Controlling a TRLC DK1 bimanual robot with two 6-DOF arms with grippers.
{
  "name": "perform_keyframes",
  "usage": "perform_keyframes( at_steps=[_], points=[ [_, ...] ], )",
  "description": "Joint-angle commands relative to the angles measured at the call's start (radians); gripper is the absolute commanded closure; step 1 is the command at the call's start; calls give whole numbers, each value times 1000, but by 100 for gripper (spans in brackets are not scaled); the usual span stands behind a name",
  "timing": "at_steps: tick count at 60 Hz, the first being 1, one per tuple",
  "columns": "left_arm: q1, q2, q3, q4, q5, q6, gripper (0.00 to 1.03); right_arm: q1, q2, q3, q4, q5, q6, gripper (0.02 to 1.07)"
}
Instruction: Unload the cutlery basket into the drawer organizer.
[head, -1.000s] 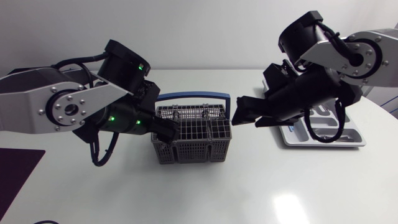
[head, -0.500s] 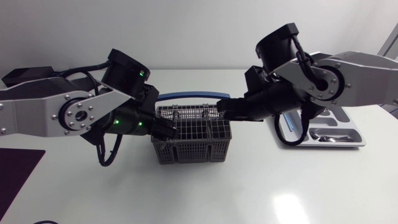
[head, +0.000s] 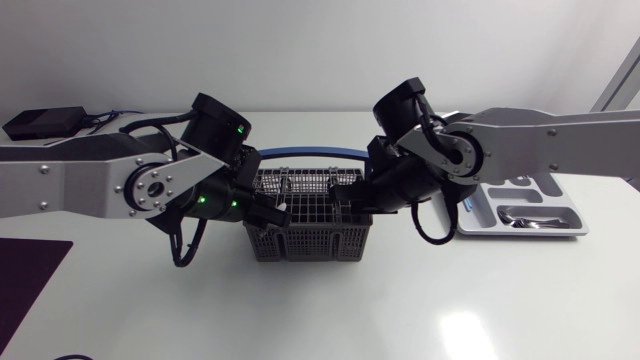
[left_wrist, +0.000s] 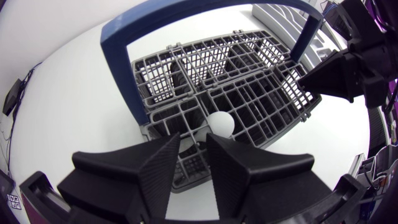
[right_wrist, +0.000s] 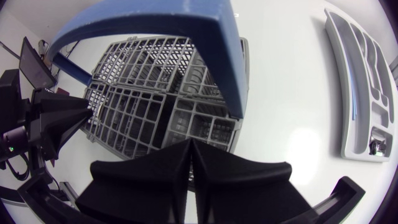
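The left pincer (left_wrist: 194, 146) hangs over the near wall of the grey cutlery basket (left_wrist: 249, 93), its fingers a narrow gap apart. Just ahead of them a small white round thing (left_wrist: 221, 124) sits among the mesh. The blue handle (left_wrist: 118, 62) arches beyond. Ahead and to the right, the right pincer (left_wrist: 329, 78) points at the basket's rim.

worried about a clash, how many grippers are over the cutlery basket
2. The left gripper is over the left end of the cutlery basket, the right gripper over its right end. None seem hidden.

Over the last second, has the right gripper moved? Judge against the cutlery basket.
Yes. The right gripper has moved left, further in over the right end of the cutlery basket.
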Motion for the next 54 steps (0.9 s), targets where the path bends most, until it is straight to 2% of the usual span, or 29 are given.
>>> perform_keyframes(
  at_steps=[1, 6, 11, 17, 23, 30, 33, 46, 51, 54],
  points=[
    [12, -31, -41, -15, -5, -17, 71, 14, -31, -10, -35, 3, 29, 101],
    [9, -91, -42, -17, -3, -17, 68, 20, -67, -6, -29, 3, 45, 100],
    [12, -110, -45, -17, -3, -14, 60, 26, -84, -3, -29, 3, 52, 93],
    [17, -114, -56, -14, 6, -3, 57, 40, -92, 7, -35, 2, 63, 86],
    [19, -114, -64, -14, 17, 6, 49, 55, -89, 16, -38, -2, 74, 86],
    [29, -117, -68, -14, 35, 26, 47, 81, -77, 39, -35, -5, 82, 86],
    [40, -118, -73, -12, 57, 37, 46, 94, -72, 50, -35, -8, 83, 82],
    [108, -127, -88, -8, 172, 89, 43, 127, -9, 103, -35, -38, 118, 79],
    [131, -140, -101, 2, 210, 116, 43, 146, 17, 123, -40, -49, 125, 70],
    [135, -153, -114, 12, 230, 138, 40, 157, 31, 135, -40, -55, 129, 70]
  ],
)
